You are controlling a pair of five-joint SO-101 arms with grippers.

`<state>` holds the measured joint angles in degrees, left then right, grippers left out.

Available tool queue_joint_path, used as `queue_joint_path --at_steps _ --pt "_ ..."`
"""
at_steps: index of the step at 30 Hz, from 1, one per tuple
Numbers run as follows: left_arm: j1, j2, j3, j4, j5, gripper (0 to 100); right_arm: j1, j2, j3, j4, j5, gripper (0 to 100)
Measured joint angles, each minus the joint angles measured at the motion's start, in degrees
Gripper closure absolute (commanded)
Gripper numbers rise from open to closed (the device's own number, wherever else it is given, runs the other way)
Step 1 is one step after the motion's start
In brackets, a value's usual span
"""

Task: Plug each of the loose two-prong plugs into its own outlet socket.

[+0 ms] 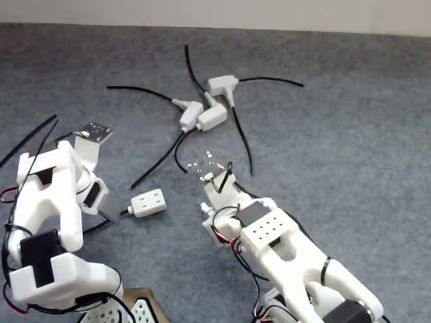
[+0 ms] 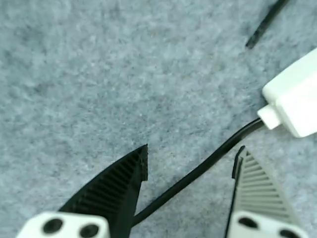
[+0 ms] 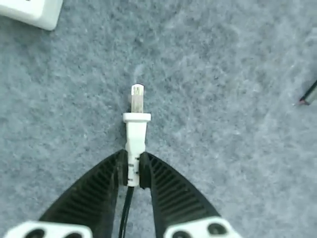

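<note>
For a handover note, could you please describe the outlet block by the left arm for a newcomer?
On the grey carpet, find the left gripper, its open fingers straddling a black cord. That cord ends in the outlet block: white, lying alone, slots facing up, unlike the white pieces clustered farther off.

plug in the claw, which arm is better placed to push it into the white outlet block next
Right. The right claw is shut on the plug, prongs pointing ahead. The left claw is open astride the cord of the outlet block, holding nothing.
</note>
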<state>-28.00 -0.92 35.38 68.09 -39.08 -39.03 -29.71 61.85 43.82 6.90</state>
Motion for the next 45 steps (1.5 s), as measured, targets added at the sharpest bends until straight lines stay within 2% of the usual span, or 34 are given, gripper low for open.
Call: queue_joint_path --at_steps 10,17,28,30,33,36,45 --pt "-3.16 0.0 0.09 -1.32 -2.2 71 -0.35 1.76 0.97 -0.09 -0.62 97.8" --pt "-3.52 0.0 0.09 -1.41 -2.29 71 -4.84 1.85 2.2 1.49 -1.14 81.2" --pt "-4.04 0.0 0.09 -1.41 -2.29 71 -5.8 1.93 2.2 1.49 -1.14 81.1" --pt "-4.04 0.0 0.09 -1.41 -2.29 71 -5.8 1.93 2.2 1.49 -1.14 83.0" --pt "-4.13 0.0 0.09 -1.41 -2.29 71 -5.8 1.93 2.2 1.49 -1.14 99.5" --pt "-5.1 0.0 0.09 -1.41 -2.29 71 -5.8 1.93 2.2 1.49 0.0 95.3" --pt "-6.51 0.0 0.09 -1.41 -3.34 71 -5.36 1.93 2.2 -2.2 0.53 99.1"
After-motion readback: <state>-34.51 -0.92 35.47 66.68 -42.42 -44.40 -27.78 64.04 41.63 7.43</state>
